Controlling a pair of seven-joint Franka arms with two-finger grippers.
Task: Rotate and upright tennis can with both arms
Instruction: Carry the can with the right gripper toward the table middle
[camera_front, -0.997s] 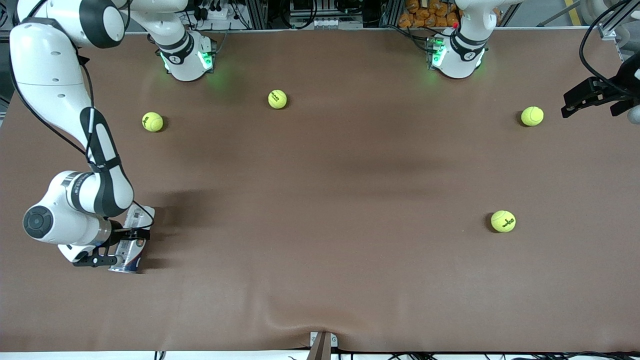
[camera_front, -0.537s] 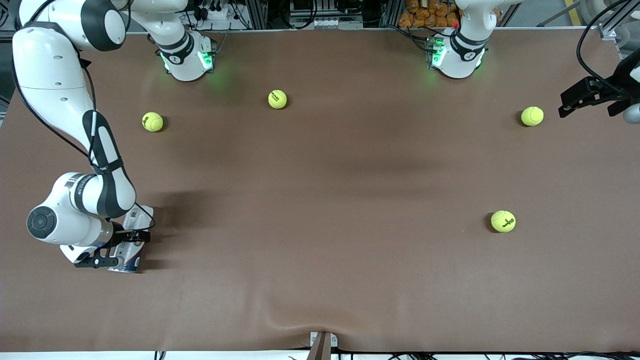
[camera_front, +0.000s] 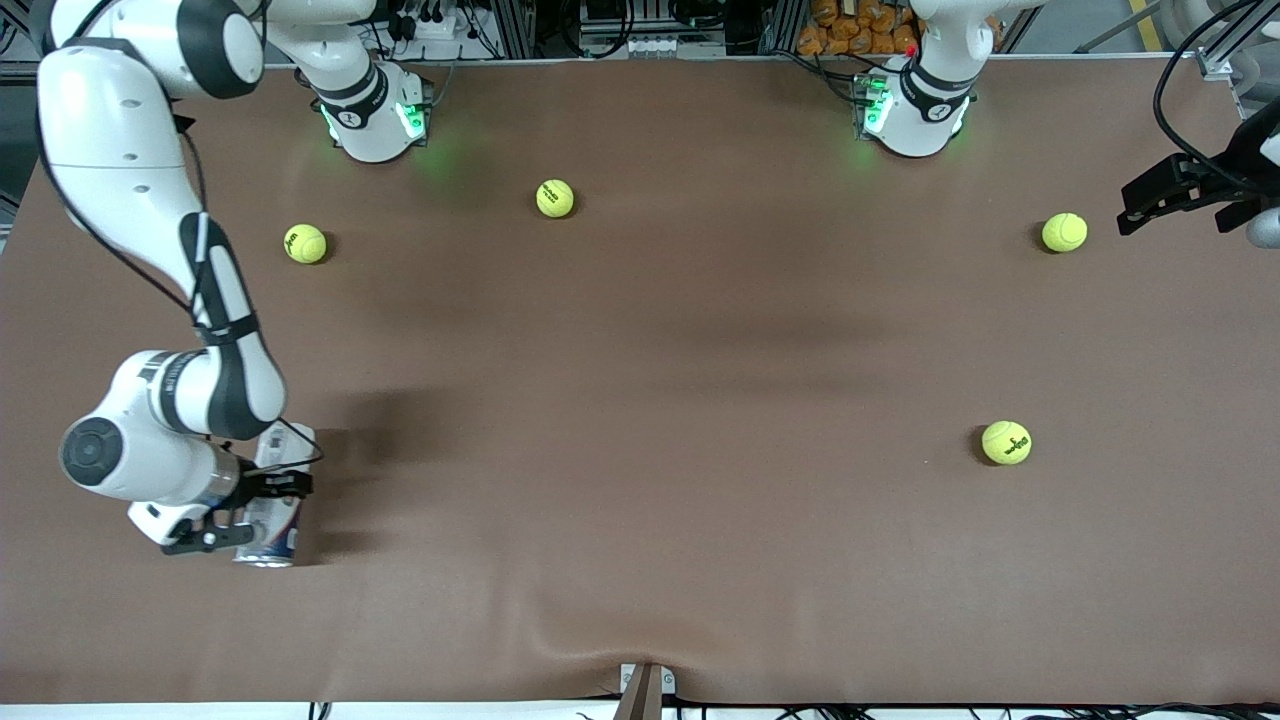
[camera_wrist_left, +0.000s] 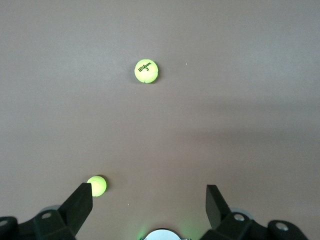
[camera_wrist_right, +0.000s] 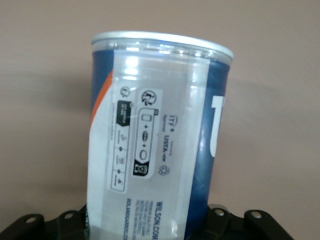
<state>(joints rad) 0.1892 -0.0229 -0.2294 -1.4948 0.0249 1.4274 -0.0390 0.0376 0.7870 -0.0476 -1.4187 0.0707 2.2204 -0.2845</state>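
The tennis can (camera_front: 283, 452), white and clear with a blue-and-red label, lies lengthwise low over the table at the right arm's end, its metallic rim toward the front camera. My right gripper (camera_front: 245, 513) is shut on the can across its middle. In the right wrist view the can (camera_wrist_right: 155, 140) fills the frame between the black fingers, rim pointing away from the right gripper (camera_wrist_right: 150, 227). I cannot tell whether the can touches the table. My left gripper (camera_front: 1170, 200) is open and empty in the air at the left arm's end of the table; it also shows in the left wrist view (camera_wrist_left: 148, 200).
Several yellow-green tennis balls lie on the brown table: one (camera_front: 305, 243) and another (camera_front: 555, 198) near the right arm's base, one (camera_front: 1064, 232) beside the left gripper, one (camera_front: 1006, 442) nearer the front camera. Two balls (camera_wrist_left: 146, 71) (camera_wrist_left: 97, 186) show below the left gripper.
My right arm has carried the can a little toward the front camera and toward the table's middle. The left gripper has shifted only slightly.
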